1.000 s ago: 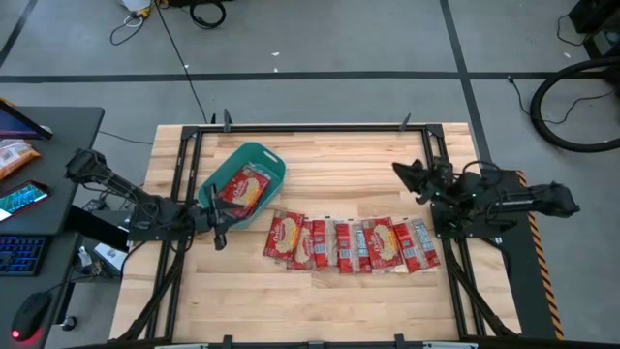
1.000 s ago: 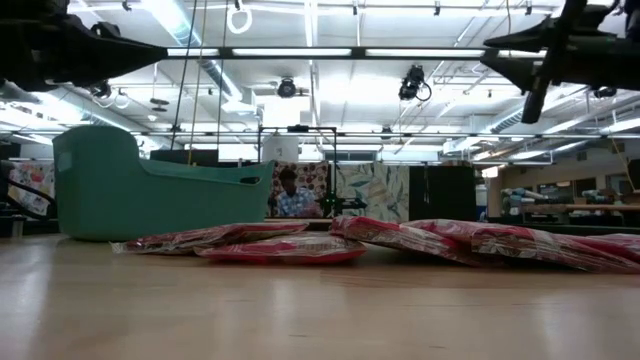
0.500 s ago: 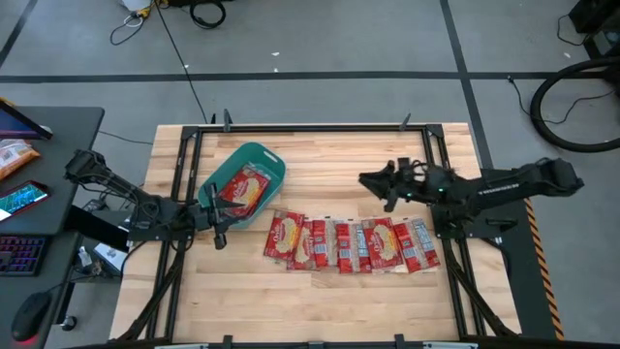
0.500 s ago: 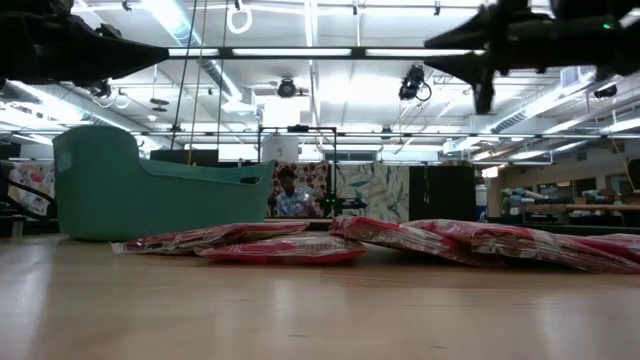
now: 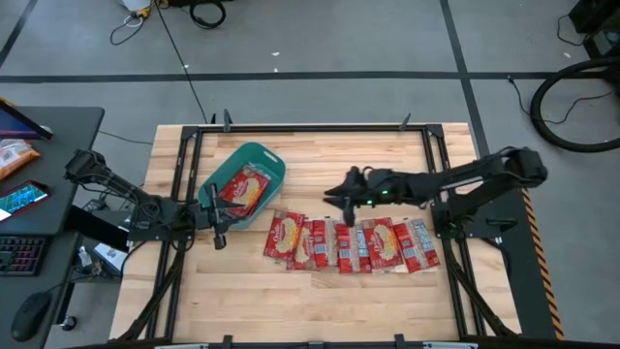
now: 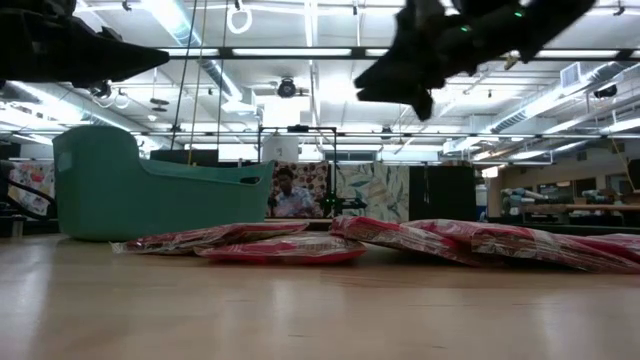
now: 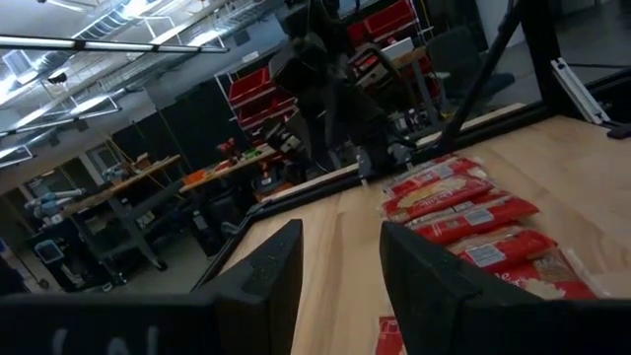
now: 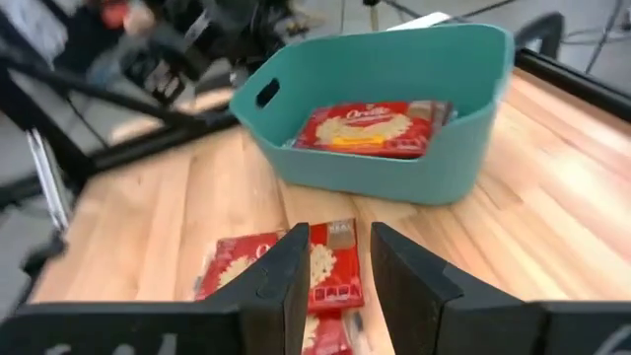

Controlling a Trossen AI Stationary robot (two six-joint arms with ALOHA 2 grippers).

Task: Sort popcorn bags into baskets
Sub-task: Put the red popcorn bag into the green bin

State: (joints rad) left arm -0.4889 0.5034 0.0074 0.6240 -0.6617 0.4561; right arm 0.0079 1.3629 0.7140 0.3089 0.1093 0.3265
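The teal tub (image 5: pixel 260 158) stands on the table's far left part with one red popcorn bag (image 5: pixel 244 189) lying flat inside it; the right wrist view shows the tub (image 8: pixel 414 163) and that bag (image 8: pixel 380 128). Several more bags (image 5: pixel 354 244) lie in an overlapping row on the wood near the table's middle, also seen in the low view as bags (image 6: pixel 400 238). My right gripper (image 5: pixel 336 197) hovers open above the row's left half, pointing toward the tub, with a bag (image 8: pixel 325 264) beyond its fingertips (image 8: pixel 340 237). My left gripper (image 5: pixel 217 219) waits open beside the tub's near left side.
A black metal frame (image 5: pixel 320 126) runs along the table's far edge and down both sides. Bare wood lies near the table's near edge (image 5: pixel 320 301). A desk with a keyboard and phone (image 5: pixel 24 199) stands off the table's left. A person (image 6: pixel 290 192) sits far behind.
My right arm has stretched out from the table's right edge toward the left, carrying its gripper over the row of bags toward the tub and somewhat lower. The bags and the tub have stayed put.
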